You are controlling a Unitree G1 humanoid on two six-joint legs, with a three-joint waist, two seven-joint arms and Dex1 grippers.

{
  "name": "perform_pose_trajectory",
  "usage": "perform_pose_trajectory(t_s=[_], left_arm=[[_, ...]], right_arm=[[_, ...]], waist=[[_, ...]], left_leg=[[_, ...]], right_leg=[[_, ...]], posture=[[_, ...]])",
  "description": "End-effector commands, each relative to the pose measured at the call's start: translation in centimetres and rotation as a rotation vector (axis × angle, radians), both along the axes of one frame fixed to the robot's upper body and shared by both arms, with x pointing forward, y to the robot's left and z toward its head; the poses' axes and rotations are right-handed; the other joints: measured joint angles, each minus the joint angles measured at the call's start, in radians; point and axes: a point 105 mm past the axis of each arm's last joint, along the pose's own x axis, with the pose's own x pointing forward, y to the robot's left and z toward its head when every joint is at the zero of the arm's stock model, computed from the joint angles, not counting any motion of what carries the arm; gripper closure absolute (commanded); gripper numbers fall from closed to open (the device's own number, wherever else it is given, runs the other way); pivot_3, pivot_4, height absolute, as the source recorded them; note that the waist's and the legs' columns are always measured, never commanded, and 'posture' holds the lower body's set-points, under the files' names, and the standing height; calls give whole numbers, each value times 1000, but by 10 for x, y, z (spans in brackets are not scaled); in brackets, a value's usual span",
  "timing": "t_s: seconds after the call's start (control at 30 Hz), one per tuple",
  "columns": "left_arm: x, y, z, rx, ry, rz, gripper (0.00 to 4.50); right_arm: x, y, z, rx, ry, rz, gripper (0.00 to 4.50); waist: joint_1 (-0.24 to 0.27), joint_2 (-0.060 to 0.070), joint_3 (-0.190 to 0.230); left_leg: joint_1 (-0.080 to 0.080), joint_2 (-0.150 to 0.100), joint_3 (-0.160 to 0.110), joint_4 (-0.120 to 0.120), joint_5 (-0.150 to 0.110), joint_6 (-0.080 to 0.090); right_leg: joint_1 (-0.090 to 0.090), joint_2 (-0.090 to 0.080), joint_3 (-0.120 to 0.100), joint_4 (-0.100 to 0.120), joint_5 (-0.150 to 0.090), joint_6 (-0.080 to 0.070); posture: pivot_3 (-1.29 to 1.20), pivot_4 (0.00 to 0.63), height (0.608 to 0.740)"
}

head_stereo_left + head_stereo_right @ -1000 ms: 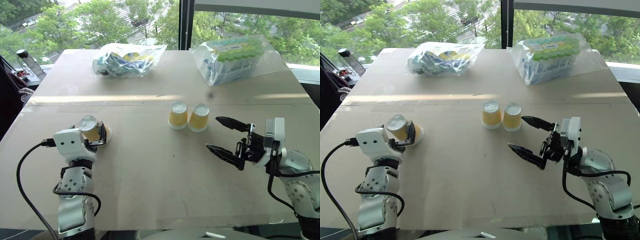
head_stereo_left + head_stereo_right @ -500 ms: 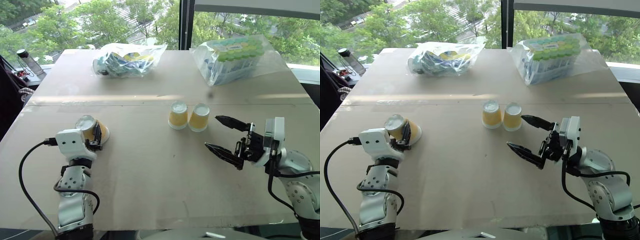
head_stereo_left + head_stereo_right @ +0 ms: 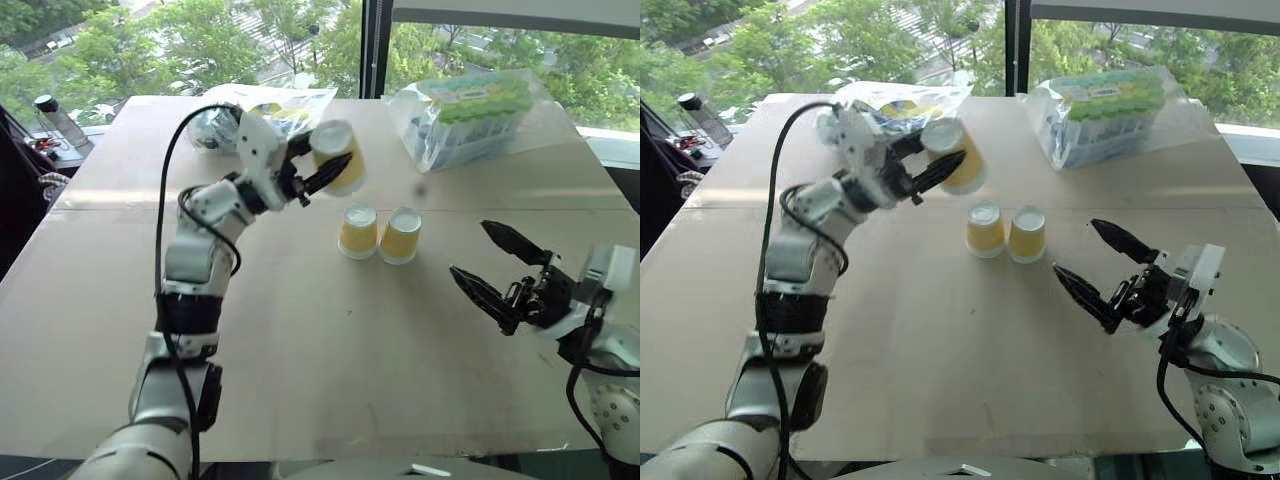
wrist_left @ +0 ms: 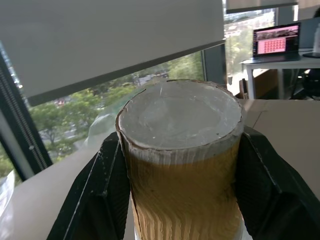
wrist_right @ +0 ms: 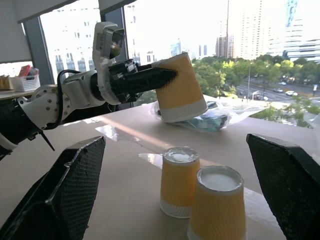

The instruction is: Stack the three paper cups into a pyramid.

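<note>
Two yellow-sided, white-based paper cups (image 3: pixel 378 233) stand upside down, touching, on the brown tabletop (image 3: pixel 300 340): the pyramid's base. A third matching cup (image 3: pixel 338 157) hangs tilted in the air above and just left of that pair, pinched between the shut fingers of the left claw (image 3: pixel 322 172), likely headed for the top. A second ago it sat on the tabletop far left of the pair. The right claw (image 3: pixel 492 264) waits wide open, empty, right of the pair.

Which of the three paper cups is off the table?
The cup clamped in the left gripper, raised above and behind the other two. Those two cups stand upside down, side by side, on the table.
</note>
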Motion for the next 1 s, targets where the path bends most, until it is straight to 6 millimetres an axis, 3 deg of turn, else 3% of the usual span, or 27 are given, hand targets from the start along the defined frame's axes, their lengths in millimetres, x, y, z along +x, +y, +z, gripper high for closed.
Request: perform_pose_trajectory(t_s=[0.03,0.3,0.93,1.0], left_arm=[[2,-17,-2,37,18,-129,2300],[2,-27,-10,100,52,-247,2300],[14,-22,-35,178,82,-196,2300],[14,-22,-35,176,83,-192,1277]], right_arm=[[-11,-10,4,-21,-65,-48,0],[-29,-14,-2,-26,-76,-83,0],[-27,-13,8,12,-143,-95,0],[-27,-13,8,15,-140,-90,0]], waist=[[-6,0,0],[-11,0,1],[-10,0,1],[-10,0,1]], left_leg=[[0,0,0,0,0,0],[0,1,-2,0,-2,3],[1,1,-2,3,-2,3],[1,1,-2,3,-2,3]], right_leg=[[0,0,0,0,0,0],[-1,2,0,2,0,0],[-1,2,1,6,0,0],[-1,2,1,6,0,0]], posture=[[0,150,740],[0,150,740],[0,150,740],[0,150,740]])
